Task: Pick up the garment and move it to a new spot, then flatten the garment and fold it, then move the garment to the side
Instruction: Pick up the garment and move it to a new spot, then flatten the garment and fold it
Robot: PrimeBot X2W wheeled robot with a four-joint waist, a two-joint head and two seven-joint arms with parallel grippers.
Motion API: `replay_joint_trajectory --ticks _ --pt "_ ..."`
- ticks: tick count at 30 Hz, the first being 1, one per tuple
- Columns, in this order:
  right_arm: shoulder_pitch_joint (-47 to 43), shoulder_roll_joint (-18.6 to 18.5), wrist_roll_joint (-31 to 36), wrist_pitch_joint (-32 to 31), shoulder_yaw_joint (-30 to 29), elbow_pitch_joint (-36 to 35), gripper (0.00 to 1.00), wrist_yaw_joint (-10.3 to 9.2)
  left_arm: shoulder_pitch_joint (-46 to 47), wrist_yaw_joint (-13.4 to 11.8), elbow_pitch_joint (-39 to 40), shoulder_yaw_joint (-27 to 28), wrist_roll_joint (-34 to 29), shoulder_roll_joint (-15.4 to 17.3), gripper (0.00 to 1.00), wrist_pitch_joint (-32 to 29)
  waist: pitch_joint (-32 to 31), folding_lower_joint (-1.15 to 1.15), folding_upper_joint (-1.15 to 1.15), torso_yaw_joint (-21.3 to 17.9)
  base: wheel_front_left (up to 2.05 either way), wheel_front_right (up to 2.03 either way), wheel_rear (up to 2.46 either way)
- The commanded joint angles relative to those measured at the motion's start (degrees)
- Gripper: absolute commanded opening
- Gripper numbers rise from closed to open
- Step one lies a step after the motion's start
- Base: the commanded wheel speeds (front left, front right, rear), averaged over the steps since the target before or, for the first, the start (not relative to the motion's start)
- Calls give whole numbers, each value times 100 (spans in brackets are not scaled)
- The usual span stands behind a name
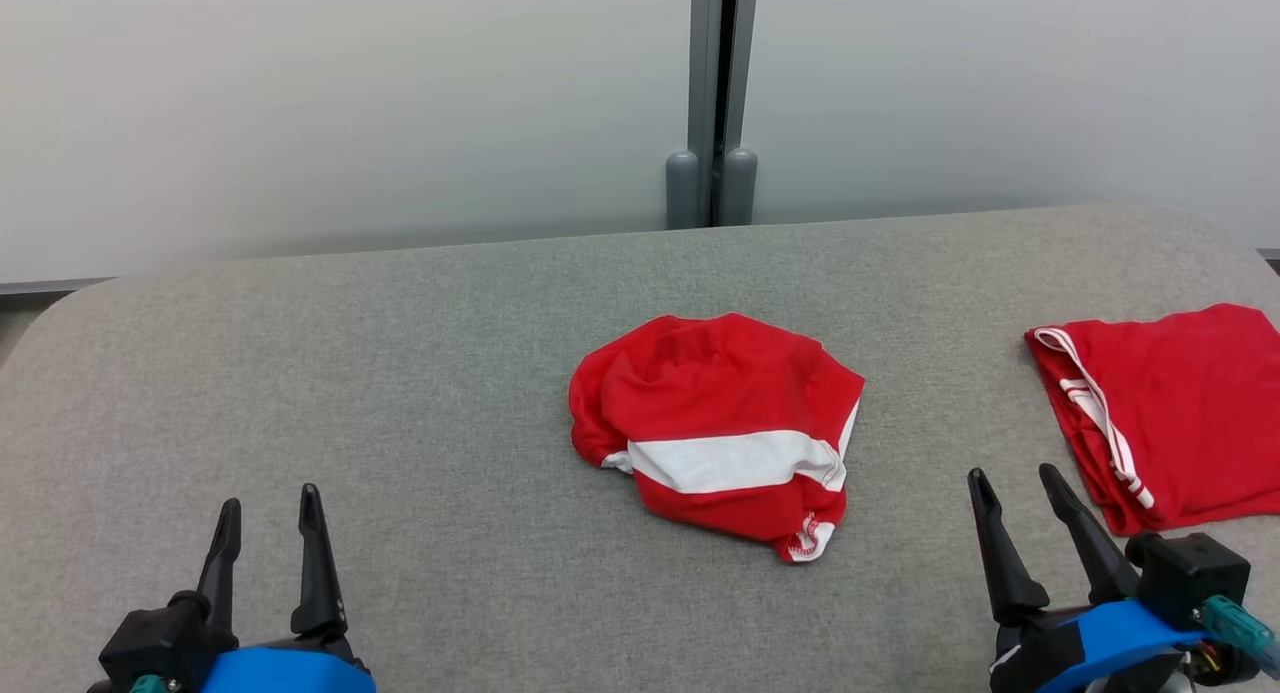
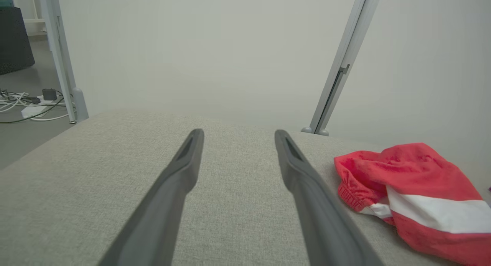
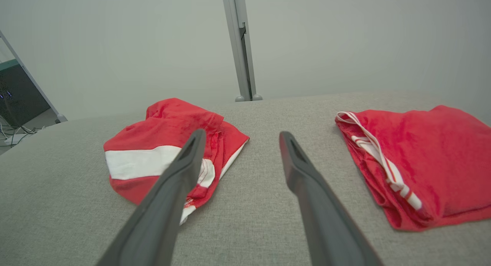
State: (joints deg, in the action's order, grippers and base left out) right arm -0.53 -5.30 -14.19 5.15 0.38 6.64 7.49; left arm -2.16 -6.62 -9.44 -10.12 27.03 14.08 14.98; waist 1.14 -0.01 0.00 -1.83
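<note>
A crumpled red garment (image 1: 715,423) with a white stripe lies bunched in the middle of the grey padded table (image 1: 400,393). It appears at the right in the left wrist view (image 2: 414,197) and at the left in the right wrist view (image 3: 161,151). My left gripper (image 1: 270,508) rests open at the lower left, well away from the garment, nothing between its fingers (image 2: 188,162). My right gripper (image 1: 1015,488) stands open at the lower right, empty, a short way right of the garment. Its fingers (image 3: 191,154) point between the two red cloths.
A second red garment (image 1: 1170,413), folded flat with white trim, lies at the table's right edge (image 3: 422,158). A grey post (image 1: 712,103) stands behind the table against a pale wall. Cables (image 2: 23,101) lie on the floor beyond the table's left end.
</note>
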Motion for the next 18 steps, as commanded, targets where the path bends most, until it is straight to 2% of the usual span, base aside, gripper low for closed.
replay_joint_trajectory --ticks 1,13,18 --pt "-96 33 -18 29 -22 22 100 1 -76 -35 69 1 -46 2 100 20 1 1 0 7 0 0 0" --pt "-8 65 23 -12 34 79 100 1 -130 -121 262 -63 -6 5 100 -86 82 1 0 42 0 0 0" --pt "499 122 -94 -560 373 267 100 1 -40 -150 388 -75 -23 41 100 -120 237 1 0 90 0 0 0"
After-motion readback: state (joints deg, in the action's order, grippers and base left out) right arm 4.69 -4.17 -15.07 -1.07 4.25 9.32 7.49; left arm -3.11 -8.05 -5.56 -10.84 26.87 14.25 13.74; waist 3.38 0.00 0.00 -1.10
